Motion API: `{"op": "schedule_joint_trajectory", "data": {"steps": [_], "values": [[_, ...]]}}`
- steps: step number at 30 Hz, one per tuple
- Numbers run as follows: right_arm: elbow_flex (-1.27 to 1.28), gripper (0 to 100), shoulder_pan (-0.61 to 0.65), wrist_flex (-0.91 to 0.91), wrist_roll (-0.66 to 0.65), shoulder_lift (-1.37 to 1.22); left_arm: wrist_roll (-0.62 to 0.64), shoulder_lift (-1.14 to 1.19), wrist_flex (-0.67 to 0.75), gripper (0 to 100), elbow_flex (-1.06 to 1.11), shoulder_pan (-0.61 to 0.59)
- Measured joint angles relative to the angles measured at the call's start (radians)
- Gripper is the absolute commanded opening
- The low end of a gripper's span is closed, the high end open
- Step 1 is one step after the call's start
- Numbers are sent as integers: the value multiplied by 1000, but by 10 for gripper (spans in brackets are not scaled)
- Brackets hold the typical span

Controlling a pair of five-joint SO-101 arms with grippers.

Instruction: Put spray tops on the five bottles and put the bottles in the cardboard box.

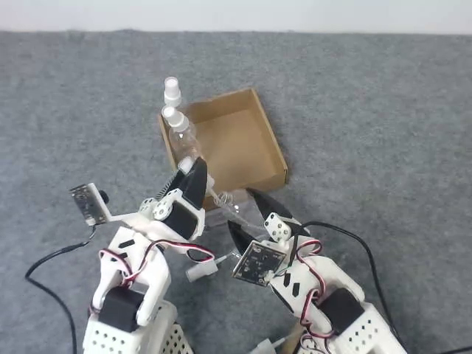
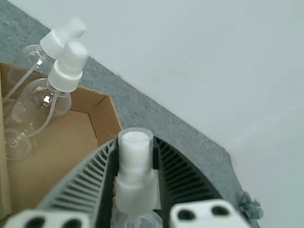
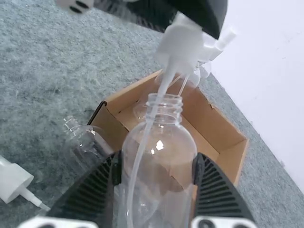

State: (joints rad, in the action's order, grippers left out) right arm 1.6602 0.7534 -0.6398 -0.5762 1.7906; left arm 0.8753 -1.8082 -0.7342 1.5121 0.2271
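This looks like a robotics lab or a hobbyist's test corner, though little of the room shows. A grey felt-covered bench (image 1: 383, 96) runs up to a bare white wall (image 1: 295, 15). The white left arm (image 1: 136, 287) and right arm (image 1: 328, 295) carry exposed servos, a loose black cable (image 1: 29, 273) and a bare circuit board (image 1: 258, 264).

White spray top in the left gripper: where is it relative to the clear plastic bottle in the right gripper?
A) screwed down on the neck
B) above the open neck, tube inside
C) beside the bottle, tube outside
B: the white spray top hangs above the bare threaded neck of the clear plastic bottle, its tube running down inside.
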Motion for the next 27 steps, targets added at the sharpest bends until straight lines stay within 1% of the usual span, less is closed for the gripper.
{"op": "schedule_joint_trajectory", "data": {"steps": [5, 9, 13, 18, 23, 27], "values": [[0, 100, 2, 0, 0, 0, -3, 0, -38, 13, 0, 6], [0, 100, 2, -2, -2, -2, -43, 0, -37, 13, 25, 12], [0, 100, 2, -2, -2, -2, -66, 0, -43, 13, 34, 55], [0, 100, 2, -2, -2, -3, -72, 0, -83, 13, 32, 98], [0, 100, 2, -2, -2, -3, -72, 0, -98, 15, 31, 97], [0, 100, 3, -3, -2, -2, -72, 0, -173, 16, -23, 97]]}}
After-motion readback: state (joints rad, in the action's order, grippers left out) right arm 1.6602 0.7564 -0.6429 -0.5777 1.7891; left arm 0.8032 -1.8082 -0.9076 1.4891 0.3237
